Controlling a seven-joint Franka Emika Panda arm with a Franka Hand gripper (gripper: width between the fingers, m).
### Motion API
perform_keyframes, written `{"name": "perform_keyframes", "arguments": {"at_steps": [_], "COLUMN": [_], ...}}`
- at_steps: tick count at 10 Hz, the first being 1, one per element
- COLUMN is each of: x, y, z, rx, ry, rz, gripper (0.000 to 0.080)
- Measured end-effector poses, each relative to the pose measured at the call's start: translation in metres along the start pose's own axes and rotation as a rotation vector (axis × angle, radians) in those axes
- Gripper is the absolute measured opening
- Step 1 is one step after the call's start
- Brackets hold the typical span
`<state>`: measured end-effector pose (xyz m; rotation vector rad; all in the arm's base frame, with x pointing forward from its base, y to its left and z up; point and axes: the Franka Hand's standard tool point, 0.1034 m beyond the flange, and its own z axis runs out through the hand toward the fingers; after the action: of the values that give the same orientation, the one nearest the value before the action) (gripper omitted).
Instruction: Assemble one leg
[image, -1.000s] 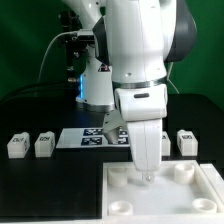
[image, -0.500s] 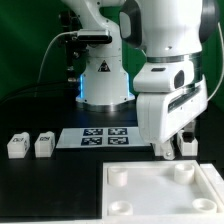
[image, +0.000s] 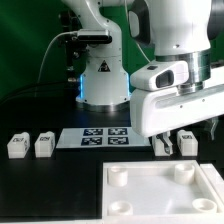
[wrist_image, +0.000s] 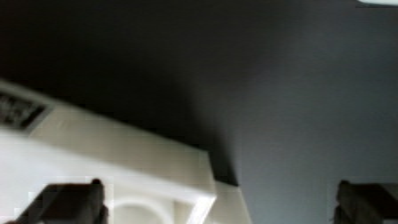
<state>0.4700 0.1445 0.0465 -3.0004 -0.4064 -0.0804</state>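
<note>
Arm pose: the wrist hangs low over the counter (image: 60, 185), with the claw (image: 165, 147) pointing down just behind the far edge of the large white panel (image: 150, 195). Claw state: in the wrist view its fingers (wrist_image: 71, 200) stand far apart, wide open.

The leg (image: 187, 142) stands on the counter just beside the claw, on the exterior view's right. Two like blocks (image: 30, 146) sit well apart from it at the exterior view's left.

Labels: the marker board (image: 97, 137) and the blocks carry black-and-white square tags. These are patterns only, too small to read.
</note>
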Motion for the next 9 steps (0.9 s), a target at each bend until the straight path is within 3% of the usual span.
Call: {"name": "perform_keyframes", "arguments": {"at_steps": [2, 5, 6, 7, 9], "x": [-0.009, -0.011, -0.022, -0.031, -0.038], "y": [-0.015, -0.015, -0.017, -0.023, -0.028], "z": [0.002, 0.004, 0.006, 0.004, 0.003], "rx": [0.012, 0.013, 0.019, 0.045, 0.075], "ry": [-0.018, -0.045, -0.153, -0.309, -0.547], "rz": [0.220, 0.221, 0.255, 0.354, 0.374], "gripper": [0.0649, 0.0648, 0.0648, 0.0649, 0.0649]}}
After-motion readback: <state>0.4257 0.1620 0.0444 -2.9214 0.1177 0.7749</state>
